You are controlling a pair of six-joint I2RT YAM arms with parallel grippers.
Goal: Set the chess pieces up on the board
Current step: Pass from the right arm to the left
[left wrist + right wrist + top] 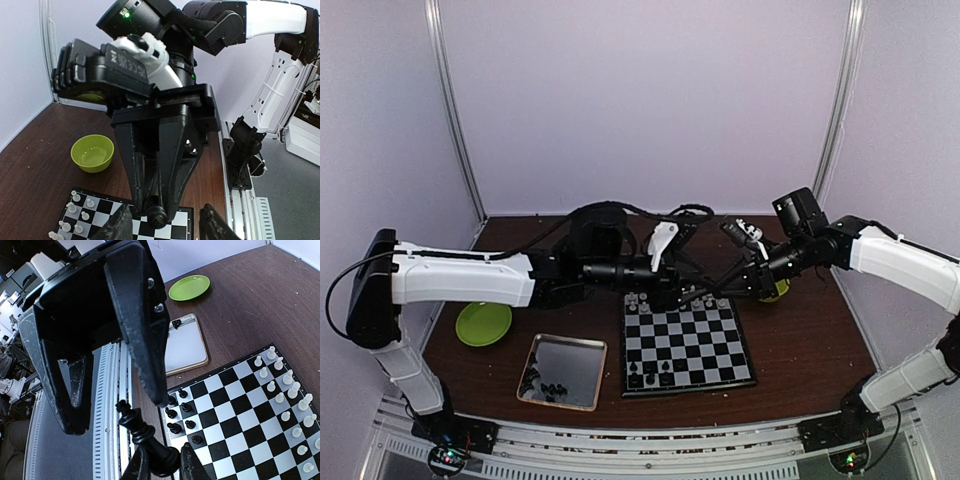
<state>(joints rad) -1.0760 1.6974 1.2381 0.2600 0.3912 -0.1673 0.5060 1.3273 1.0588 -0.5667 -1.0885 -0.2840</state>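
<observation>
A robotics lab test cell. Plain pale lilac wall panels (pixel 650 100) fill the upper frame, between silvery metal corner posts (pixel 455 110). Mid-frame lies a dark brown wood-grain counter (pixel 810 340). Two white-and-black robot arms (pixel 460 278) are bolted to a slotted aluminium rail (pixel 650 455) along the bottom edge.

Our left arm (pixel 460 275) stretches level across from the left. Our right arm (pixel 905 262) reaches in from the right, and the two wrists meet nose to nose. Our right gripper (pixel 165 466) slopes down, its fingers pinched on the base of a black piece (pixel 135 426). Our left gripper (pixel 165 229) faces it, jaws half open, one finger on either side of the right gripper's tip.
</observation>
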